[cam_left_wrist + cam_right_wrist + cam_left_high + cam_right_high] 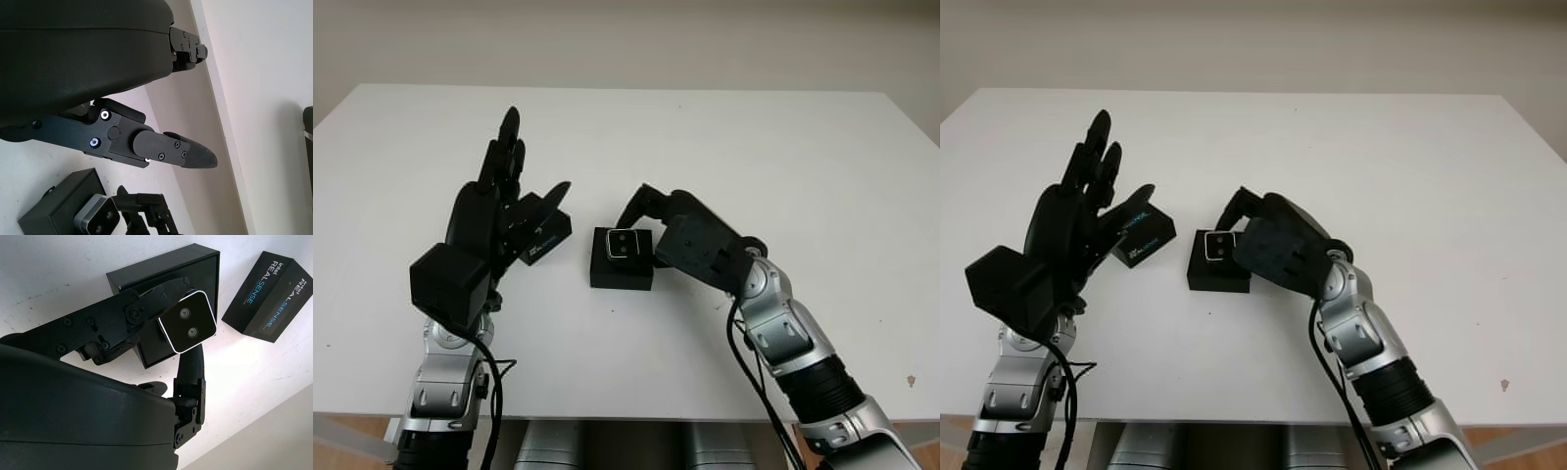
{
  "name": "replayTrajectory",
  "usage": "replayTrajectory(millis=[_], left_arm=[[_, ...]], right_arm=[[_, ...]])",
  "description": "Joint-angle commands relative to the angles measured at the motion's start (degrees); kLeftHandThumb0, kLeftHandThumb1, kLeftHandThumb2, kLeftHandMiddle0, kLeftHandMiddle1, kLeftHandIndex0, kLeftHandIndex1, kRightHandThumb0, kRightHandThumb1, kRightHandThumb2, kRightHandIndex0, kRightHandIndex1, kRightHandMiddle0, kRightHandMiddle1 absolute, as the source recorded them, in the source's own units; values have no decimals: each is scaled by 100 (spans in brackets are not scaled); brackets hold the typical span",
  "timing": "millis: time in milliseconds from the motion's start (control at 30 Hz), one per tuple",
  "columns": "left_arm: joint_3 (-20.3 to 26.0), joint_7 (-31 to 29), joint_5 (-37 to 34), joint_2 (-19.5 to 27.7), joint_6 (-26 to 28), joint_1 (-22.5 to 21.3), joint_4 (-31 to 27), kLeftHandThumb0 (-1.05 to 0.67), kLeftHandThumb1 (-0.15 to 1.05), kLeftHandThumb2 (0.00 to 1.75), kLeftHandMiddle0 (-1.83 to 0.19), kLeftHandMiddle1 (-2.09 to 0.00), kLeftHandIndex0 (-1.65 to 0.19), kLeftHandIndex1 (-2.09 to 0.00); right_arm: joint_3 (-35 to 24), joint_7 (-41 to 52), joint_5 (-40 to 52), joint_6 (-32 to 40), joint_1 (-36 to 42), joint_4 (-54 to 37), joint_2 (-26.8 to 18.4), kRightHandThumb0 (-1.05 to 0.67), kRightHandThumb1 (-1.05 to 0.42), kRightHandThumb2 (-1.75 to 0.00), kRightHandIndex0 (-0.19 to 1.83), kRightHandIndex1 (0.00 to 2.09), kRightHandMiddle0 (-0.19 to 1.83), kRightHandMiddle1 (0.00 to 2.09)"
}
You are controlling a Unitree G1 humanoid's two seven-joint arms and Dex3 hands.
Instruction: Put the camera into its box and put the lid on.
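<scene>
A small silver-rimmed camera (190,328) with two lenses sits in my right hand (634,238), which is shut on it. The hand holds it right over the top of the black box (622,272) in the middle of the table; whether it touches the box I cannot tell. To the left of the box lies the black lid (546,240) with blue and white lettering (274,296). Raised above and to the left of the lid is my left hand (524,176), open and holding nothing. The box (56,208) and camera (96,221) also appear in the left wrist view.
All of this stands on a white table (754,147), with wide bare surface behind and to the right. Its front edge (636,419) runs close to my arms. A pale wall (626,39) rises beyond the far edge.
</scene>
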Motion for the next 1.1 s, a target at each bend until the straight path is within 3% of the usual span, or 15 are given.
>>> replayTrajectory(millis=[0, 1067], left_arm=[[19, -15, -6, 26, -19, 38, -64, -59, 105, 12, -4, -5, -1, -5], [53, -16, -25, 25, -38, 111, -94, -60, 105, 12, -5, -5, -2, -6]], right_arm=[[11, -48, -20, 27, 35, -164, 58, -39, -97, -6, 38, 6, 26, 168], [76, -457, -278, 457, 234, -373, 317, -39, -100, -6, 42, 7, 27, 171]])
